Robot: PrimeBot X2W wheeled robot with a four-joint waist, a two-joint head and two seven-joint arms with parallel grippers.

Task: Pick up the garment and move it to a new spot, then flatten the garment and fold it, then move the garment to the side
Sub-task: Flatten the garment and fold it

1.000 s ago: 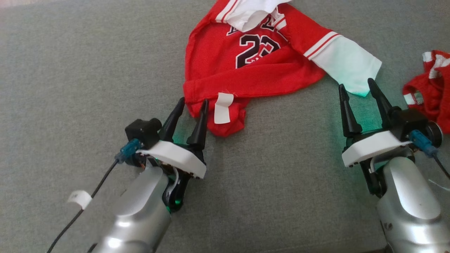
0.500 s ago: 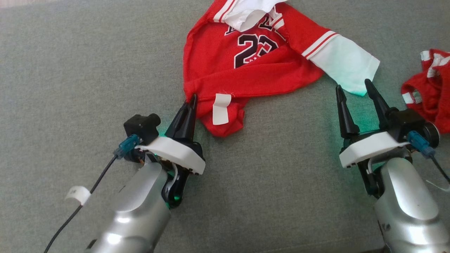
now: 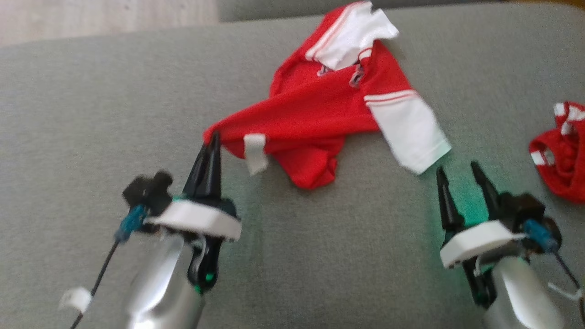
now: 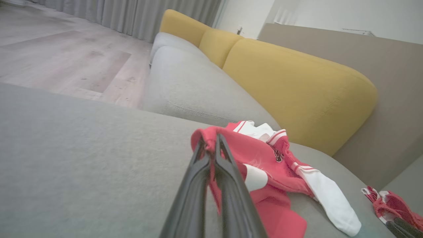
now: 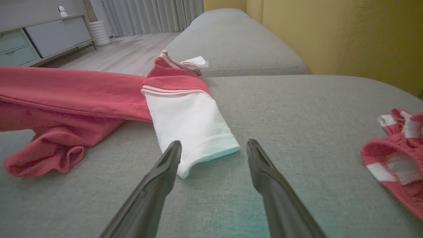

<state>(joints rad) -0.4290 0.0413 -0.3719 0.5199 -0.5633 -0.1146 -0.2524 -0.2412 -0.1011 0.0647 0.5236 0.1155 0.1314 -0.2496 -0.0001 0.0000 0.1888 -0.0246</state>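
- Just now the left end effector [image 3: 213, 139] snapped shut on the red garment [image 3: 315, 109], pinching its corner.
- Right end effector [image 3: 458, 168] stands wide beside the white sleeve [image 3: 409, 132].
- Garment lies on the grey sofa [image 3: 343, 256]; its label [image 3: 254, 153] is too blurry to read.

Both arms were smooth silver shells, the left forearm [image 3: 160, 283] and the right forearm [image 3: 516, 292], each capped by a curved white collar [image 3: 196, 219]. The left pincer [image 3: 214, 139] and the right pincer [image 3: 457, 167] each had two long, tapering black fingers. A boxy black camera block [image 3: 146, 192] sat beside each collar, with a blue connector [image 3: 130, 219] feeding a thin black cable [image 3: 103, 274]. The left cable bore a white tag [image 3: 75, 299], and a green light [image 3: 208, 276] glowed at the left wrist.
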